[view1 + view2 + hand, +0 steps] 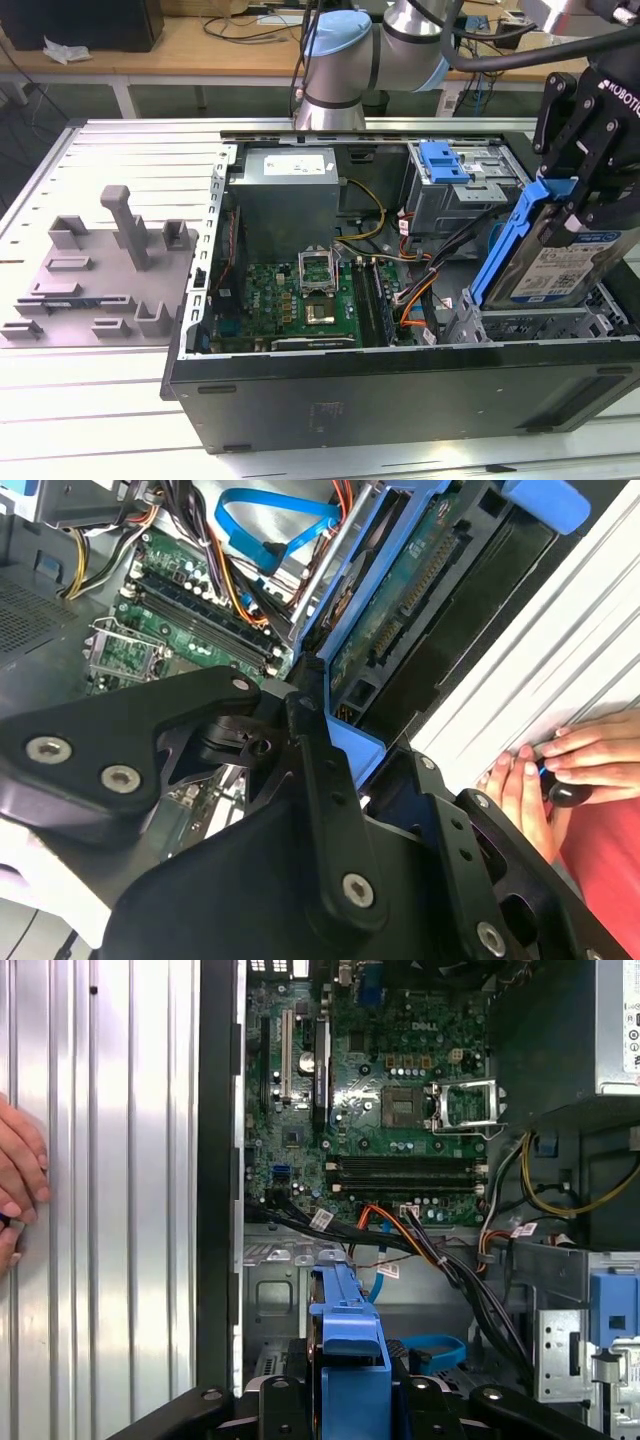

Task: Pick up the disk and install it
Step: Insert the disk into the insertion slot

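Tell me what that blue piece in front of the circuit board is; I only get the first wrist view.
Observer: The carrier frame of the disk. The exterior view shows its silver, labelled body, clamped by the robot's hand.
Operator: Is it installed?
Observer: Not seated; in the exterior view it leans steeply over the metal cage.
Operator: Whose fingers are those?
Observer: A person's; the second wrist view shows that person's hand pinching a small dark object.

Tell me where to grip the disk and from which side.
Probably best: grip the disk across its flat faces at the upper end, on the blue carrier frame, coming from above. It stands on edge, tilted, over the computer case, so that top end is the free one; the gripper is shut on it there.
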Robot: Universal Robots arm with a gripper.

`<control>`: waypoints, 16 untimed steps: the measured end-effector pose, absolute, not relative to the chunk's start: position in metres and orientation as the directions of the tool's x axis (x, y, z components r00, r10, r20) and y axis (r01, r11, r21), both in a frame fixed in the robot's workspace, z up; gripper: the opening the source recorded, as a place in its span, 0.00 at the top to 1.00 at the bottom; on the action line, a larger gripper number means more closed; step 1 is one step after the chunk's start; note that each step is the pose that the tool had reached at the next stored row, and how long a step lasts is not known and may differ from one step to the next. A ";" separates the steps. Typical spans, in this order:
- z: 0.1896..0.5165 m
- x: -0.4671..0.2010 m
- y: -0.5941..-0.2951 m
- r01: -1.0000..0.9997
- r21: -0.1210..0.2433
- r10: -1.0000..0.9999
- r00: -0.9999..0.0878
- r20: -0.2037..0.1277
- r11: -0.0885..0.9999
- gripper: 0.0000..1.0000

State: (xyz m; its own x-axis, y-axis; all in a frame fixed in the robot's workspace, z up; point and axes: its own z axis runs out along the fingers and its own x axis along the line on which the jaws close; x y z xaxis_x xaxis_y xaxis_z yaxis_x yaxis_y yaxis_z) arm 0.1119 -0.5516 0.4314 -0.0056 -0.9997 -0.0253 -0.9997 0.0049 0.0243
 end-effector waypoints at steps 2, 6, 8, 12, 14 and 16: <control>0.430 0.112 -0.552 -1.000 0.024 -1.000 -0.006 -0.025 0.005 0.63; 0.425 0.112 -0.552 -1.000 0.024 -1.000 -0.006 -0.025 0.005 0.63; 0.423 0.112 -0.552 -1.000 0.024 -1.000 -0.006 -0.025 0.005 0.63; 0.420 0.112 -0.552 -1.000 0.024 -1.000 -0.006 -0.025 0.005 0.63; 0.418 0.112 -0.552 -1.000 0.024 -1.000 -0.006 -0.025 0.005 0.63; 0.416 0.112 -0.552 -1.000 0.024 -1.000 -0.006 -0.025 0.005 0.63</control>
State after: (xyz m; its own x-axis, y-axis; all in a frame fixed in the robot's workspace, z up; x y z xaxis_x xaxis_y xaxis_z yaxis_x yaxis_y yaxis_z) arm 0.1119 -0.5517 0.4165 -0.0056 -0.9997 -0.0252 -0.9997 0.0049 0.0243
